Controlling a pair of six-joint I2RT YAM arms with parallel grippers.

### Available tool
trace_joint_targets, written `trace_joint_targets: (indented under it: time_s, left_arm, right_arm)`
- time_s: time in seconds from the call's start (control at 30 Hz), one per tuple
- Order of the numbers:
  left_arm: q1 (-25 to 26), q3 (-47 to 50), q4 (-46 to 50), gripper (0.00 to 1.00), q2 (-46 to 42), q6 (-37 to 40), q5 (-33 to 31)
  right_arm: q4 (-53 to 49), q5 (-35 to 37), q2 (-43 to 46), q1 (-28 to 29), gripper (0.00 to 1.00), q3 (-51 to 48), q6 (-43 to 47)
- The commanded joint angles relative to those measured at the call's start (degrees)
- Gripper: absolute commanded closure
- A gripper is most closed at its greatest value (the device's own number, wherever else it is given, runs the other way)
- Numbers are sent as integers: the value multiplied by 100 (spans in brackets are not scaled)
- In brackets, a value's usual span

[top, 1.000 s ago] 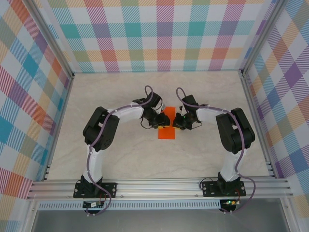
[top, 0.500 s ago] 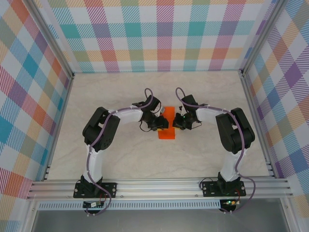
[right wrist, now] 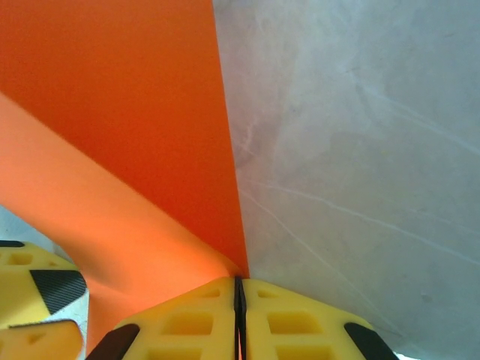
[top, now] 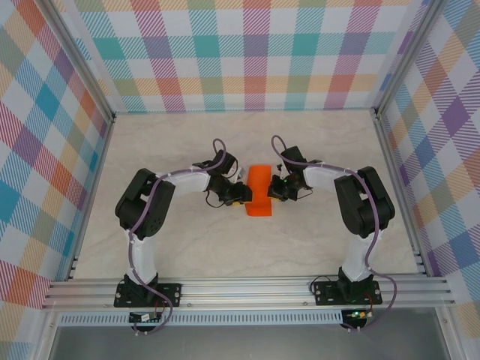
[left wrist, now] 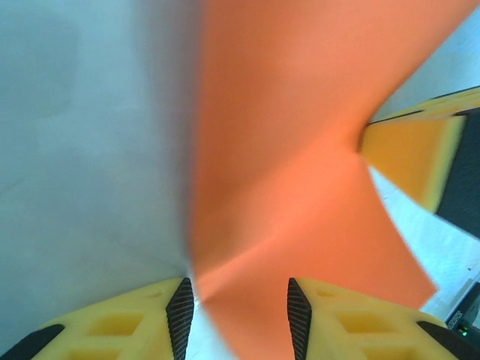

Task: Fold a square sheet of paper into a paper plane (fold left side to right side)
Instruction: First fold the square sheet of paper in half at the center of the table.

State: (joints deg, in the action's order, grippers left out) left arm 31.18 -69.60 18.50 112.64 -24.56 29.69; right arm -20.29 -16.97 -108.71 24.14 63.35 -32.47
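— What are the fingers doing at this moment?

— The right gripper [right wrist: 238,286] has its two yellow fingers pressed together. The edge of the thin bright orange square sheet of paper [right wrist: 135,112] is pinched between them. The left gripper [left wrist: 239,304] stands partly open. The sheet passes through the gap, but I see light beside one black pad [left wrist: 180,315], so I judge that it clamps nothing.

— And where is the paper?

— In the middle of the pale marbled table [top: 187,247], half lifted and curved. The left gripper is at its 9 o'clock, the right gripper at its 3 o'clock.

— How will it handle?

— Very light, I think, and soft. It bends by its own weight, and it may crease wrongly or tear if somebody pulls hard. The surface looks smooth, so a loose pinch could lose it. I would take only a narrow strip of the free edge at 9 o'clock, near a corner, and carry it over toward 3 o'clock.
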Motion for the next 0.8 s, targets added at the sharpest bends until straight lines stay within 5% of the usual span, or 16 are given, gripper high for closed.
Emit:
trace_joint_targets:
  time_s: [0.0,0.23,0.77]
  left_arm:
    - [-174,179,515,60,-385,183,-152]
    - [-89,296,-468,70,-692,-53,381]
    - [90,-783,-686,75,699,-296,534]
  right_arm:
    - [-574,563,-434,75,90,-185,109]
    - [-634,588,-406,99,90,-130,127]
    - [-703,625,-415,108,90,-106,164]
